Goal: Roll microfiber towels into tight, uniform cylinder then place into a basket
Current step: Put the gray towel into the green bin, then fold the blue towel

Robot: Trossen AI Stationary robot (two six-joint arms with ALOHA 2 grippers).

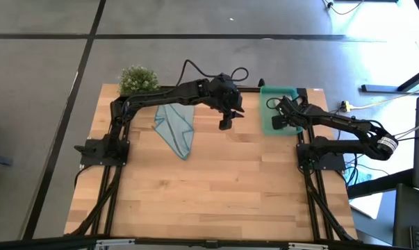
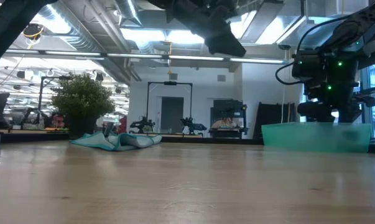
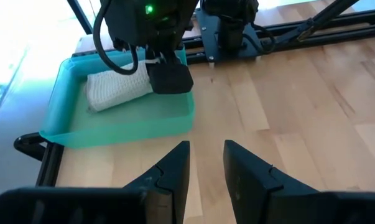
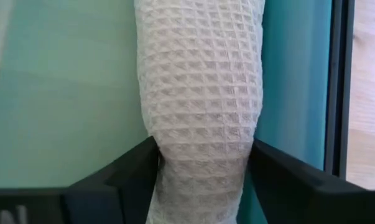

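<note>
The right gripper (image 1: 277, 122) is down inside the teal basket (image 1: 267, 94) at the far right of the table, its two fingers opening around the rolled pale waffle-weave towel (image 4: 199, 93), which lies on the basket floor close to one wall. The left gripper (image 1: 225, 125) hangs above bare wood just beside the basket, fingers (image 3: 175, 171) a narrow gap apart and holding nothing. Over on the far left, the light blue towel (image 1: 176, 126) lies crumpled and unrolled on the table, near the small green plant (image 1: 137, 78).
</note>
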